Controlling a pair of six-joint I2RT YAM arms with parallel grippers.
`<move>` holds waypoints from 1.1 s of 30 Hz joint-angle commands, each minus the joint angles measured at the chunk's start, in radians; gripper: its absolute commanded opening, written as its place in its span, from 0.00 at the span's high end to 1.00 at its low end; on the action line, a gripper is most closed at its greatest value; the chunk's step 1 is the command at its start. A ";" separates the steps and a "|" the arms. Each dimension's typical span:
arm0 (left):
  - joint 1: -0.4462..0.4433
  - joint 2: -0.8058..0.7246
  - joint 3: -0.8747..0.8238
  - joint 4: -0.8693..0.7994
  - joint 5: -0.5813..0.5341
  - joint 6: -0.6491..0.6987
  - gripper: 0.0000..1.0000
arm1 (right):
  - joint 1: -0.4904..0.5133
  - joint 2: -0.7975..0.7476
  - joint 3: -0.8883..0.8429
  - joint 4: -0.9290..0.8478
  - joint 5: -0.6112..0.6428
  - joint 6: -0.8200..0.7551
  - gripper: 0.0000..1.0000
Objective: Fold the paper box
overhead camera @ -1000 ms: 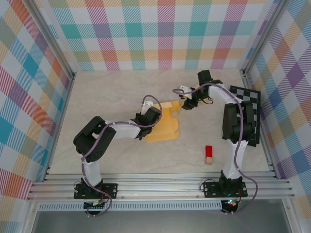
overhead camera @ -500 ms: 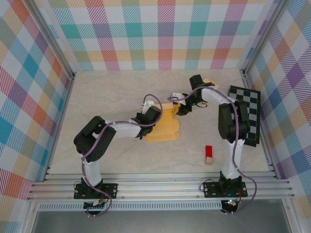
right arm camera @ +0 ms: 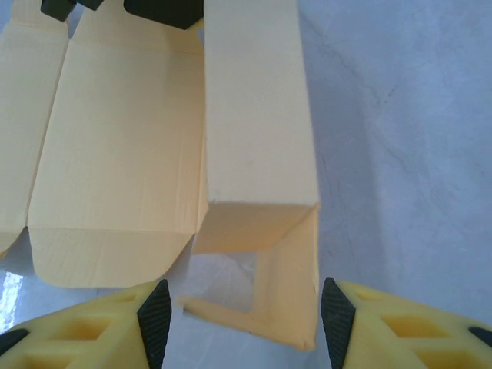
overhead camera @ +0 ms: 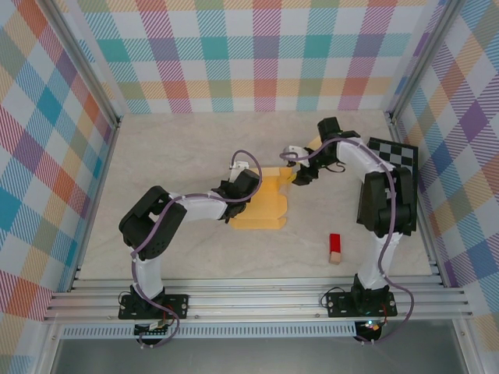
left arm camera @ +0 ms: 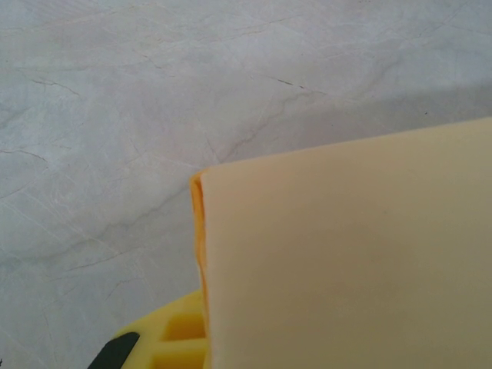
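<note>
From above, the paper box (overhead camera: 261, 210), yellow and part folded, lies near the middle of the table (overhead camera: 179, 156), mostly flat with one panel raised along its 12 o'clock side. The left gripper (overhead camera: 249, 187) sits at the box's 10 o'clock corner, over the paper's edge; from this height I cannot tell whether it is parted or clamped. The right gripper (overhead camera: 293, 178) is at the box's 2 o'clock corner, just beside the raised panel. A red block (overhead camera: 334, 246) with a pale end lies well apart from the box at its 4 o'clock. A checkerboard (overhead camera: 396, 160) lies flat at the table's 3 o'clock edge.

At the left wrist, a pale yellow sheet of the box (left arm camera: 346, 254) covers the frame from 3 to 6 o'clock, its folded edge running down the middle. One yellow finger (left arm camera: 173, 342) with a black pad peeps out at 7 o'clock, beneath the paper. The other finger is hidden, so the grip cannot be told here either. Veined grey tabletop takes the 12 o'clock half.

At the right wrist, the right gripper (right arm camera: 246, 315) is released, its two yellow fingers (right arm camera: 84, 327) wide apart at 7 and 5 o'clock. Between their black pads stands the box's end flap (right arm camera: 261, 231), at the near end of the long raised panel (right arm camera: 257, 115) that runs to 12 o'clock. The pad at 5 o'clock is just beside the flap's edge; whether it touches I cannot tell. The flat panels lie towards 10 o'clock
</note>
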 commanded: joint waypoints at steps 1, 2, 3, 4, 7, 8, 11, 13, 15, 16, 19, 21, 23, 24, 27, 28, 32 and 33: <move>-0.006 0.032 -0.026 -0.118 -0.001 0.046 1.00 | -0.026 -0.067 0.022 -0.051 -0.051 -0.021 0.43; -0.005 0.032 -0.026 -0.117 0.002 0.048 1.00 | -0.037 -0.080 0.009 -0.025 -0.024 -0.019 0.43; -0.006 0.031 -0.026 -0.116 0.004 0.048 1.00 | -0.051 -0.091 -0.010 0.027 0.017 0.000 0.43; -0.006 0.029 -0.025 -0.116 0.007 0.048 1.00 | -0.063 -0.098 -0.027 0.076 0.060 0.015 0.43; -0.006 0.028 -0.031 -0.105 0.020 0.053 1.00 | -0.091 -0.099 -0.064 0.229 0.180 0.072 0.43; -0.006 0.028 -0.031 -0.100 0.024 0.055 1.00 | -0.094 -0.089 -0.058 0.247 0.204 0.081 0.43; -0.005 0.026 -0.034 -0.092 0.032 0.063 1.00 | -0.094 -0.054 -0.043 0.234 0.166 0.077 0.43; -0.005 0.026 -0.032 -0.089 0.032 0.065 1.00 | -0.090 -0.024 -0.021 0.182 0.114 0.049 0.44; -0.005 0.027 -0.032 -0.087 0.031 0.065 1.00 | -0.078 0.004 -0.015 0.141 0.085 0.016 0.44; -0.006 0.028 -0.033 -0.086 0.029 0.065 1.00 | -0.074 0.015 -0.018 0.128 0.067 0.007 0.44; -0.006 0.032 -0.030 -0.087 0.026 0.066 1.00 | -0.051 0.041 -0.035 0.124 0.031 -0.002 0.45; -0.006 0.031 -0.027 -0.088 0.026 0.067 1.00 | -0.031 0.061 -0.038 0.125 0.033 -0.004 0.45; -0.005 0.031 -0.024 -0.091 0.027 0.068 1.00 | -0.013 0.081 -0.030 0.113 0.026 -0.008 0.46; -0.006 0.031 -0.020 -0.093 0.029 0.068 1.00 | -0.003 0.090 -0.022 0.102 0.025 -0.013 0.47; -0.005 0.034 -0.014 -0.100 0.026 0.065 1.00 | 0.020 0.095 -0.009 0.069 0.016 -0.032 0.51; -0.006 0.036 -0.010 -0.106 0.020 0.063 1.00 | 0.025 0.092 -0.009 0.059 0.011 -0.041 0.53; -0.006 0.048 0.016 -0.153 -0.017 0.037 1.00 | 0.032 0.064 -0.034 0.040 -0.009 -0.045 0.57; -0.006 0.049 0.022 -0.165 -0.023 0.028 1.00 | 0.033 0.052 -0.047 0.045 -0.012 -0.043 0.57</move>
